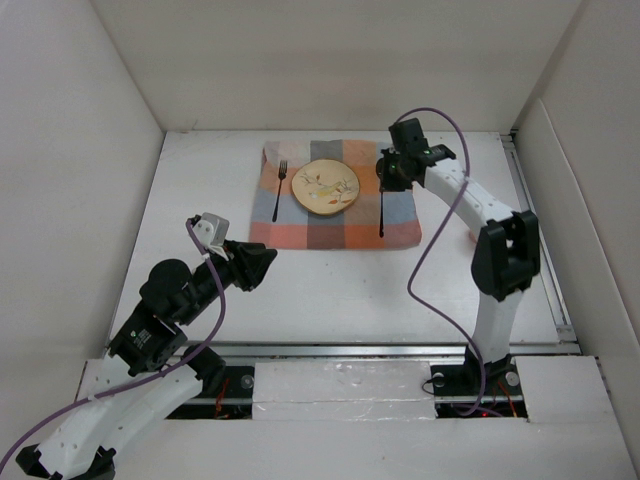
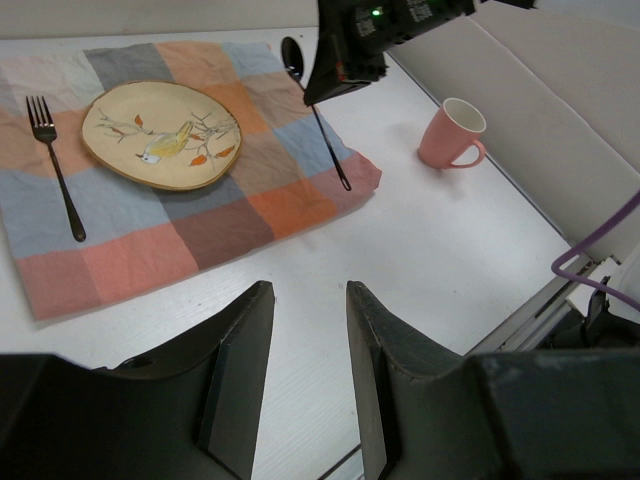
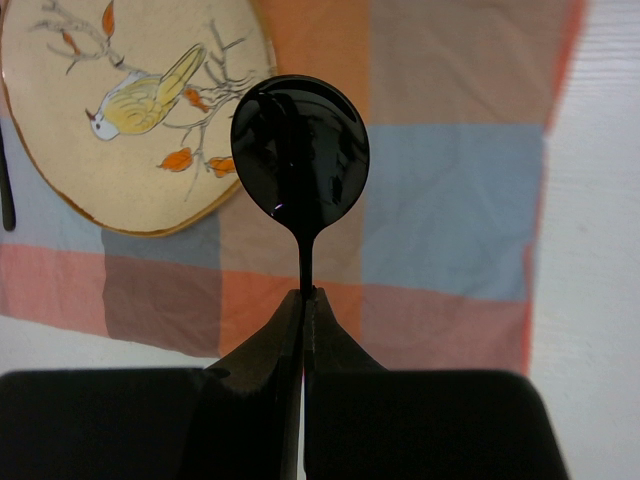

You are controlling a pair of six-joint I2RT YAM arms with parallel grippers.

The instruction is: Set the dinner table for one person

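The white dinner table [image 1: 330, 290] carries a checkered cloth [image 1: 340, 235]. On the cloth lie a cream plate with a bird design [image 1: 326, 187] and, left of it, a black fork [image 1: 280, 190]. My right gripper [image 1: 392, 172] is shut on a black spoon [image 3: 300, 148], pinching the handle just below the bowl [image 3: 303, 295]. The spoon is over the cloth right of the plate, and its handle [image 1: 381, 212] points toward the near edge. My left gripper [image 1: 268, 258] is open and empty, high over bare table in front of the cloth [image 2: 310, 290].
A pink mug [image 2: 452, 134] stands on the table to the right of the cloth; in the top view the right arm hides it. White walls enclose the table on three sides. A metal rail [image 1: 400, 350] runs along the near edge.
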